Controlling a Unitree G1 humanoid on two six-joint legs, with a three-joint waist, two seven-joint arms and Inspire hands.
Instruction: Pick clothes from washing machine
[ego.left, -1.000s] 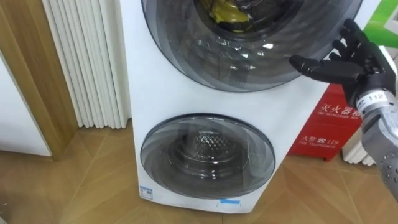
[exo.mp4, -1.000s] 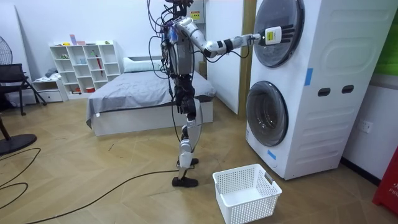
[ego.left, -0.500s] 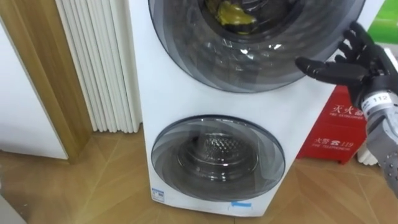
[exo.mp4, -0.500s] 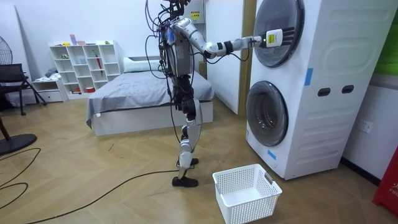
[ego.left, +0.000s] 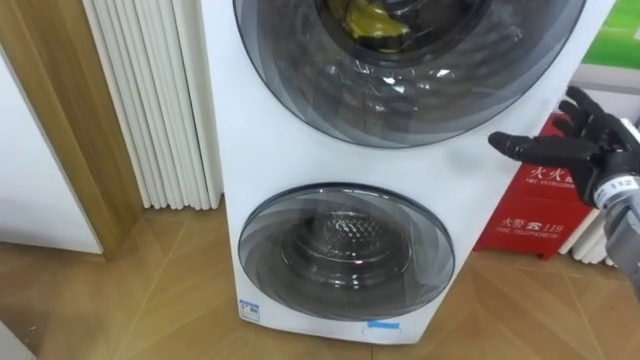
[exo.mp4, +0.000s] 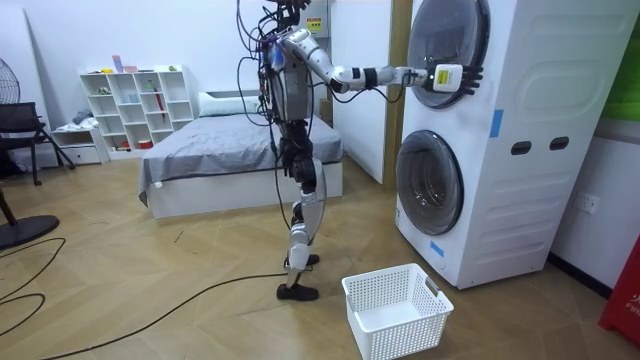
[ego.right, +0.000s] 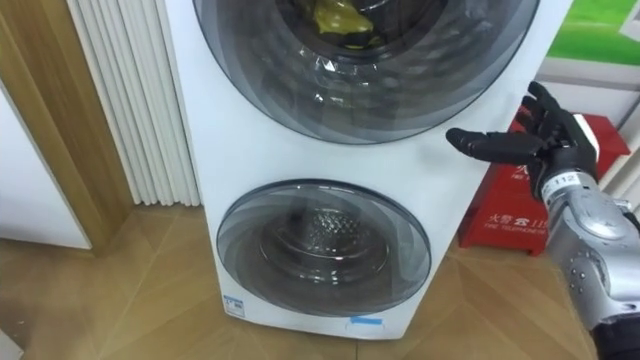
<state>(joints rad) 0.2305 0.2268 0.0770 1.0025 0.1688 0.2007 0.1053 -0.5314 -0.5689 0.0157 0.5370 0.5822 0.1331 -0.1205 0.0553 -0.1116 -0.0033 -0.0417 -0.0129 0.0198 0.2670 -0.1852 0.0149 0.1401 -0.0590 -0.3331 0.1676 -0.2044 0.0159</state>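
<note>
Right robot hand (ego.left: 588, 152), fingers spread and empty, has moved slightly down by the upper door's right rim in the last second. The door looks shut, so no pick yet. Yellow clothes (ego.left: 370, 20) lie in the upper drum behind the glass. Wood floor (exo.mp4: 150, 270); white basket (exo.mp4: 397, 310) before the washer (exo.mp4: 530, 150), bed (exo.mp4: 230, 150) behind the robot.
</note>
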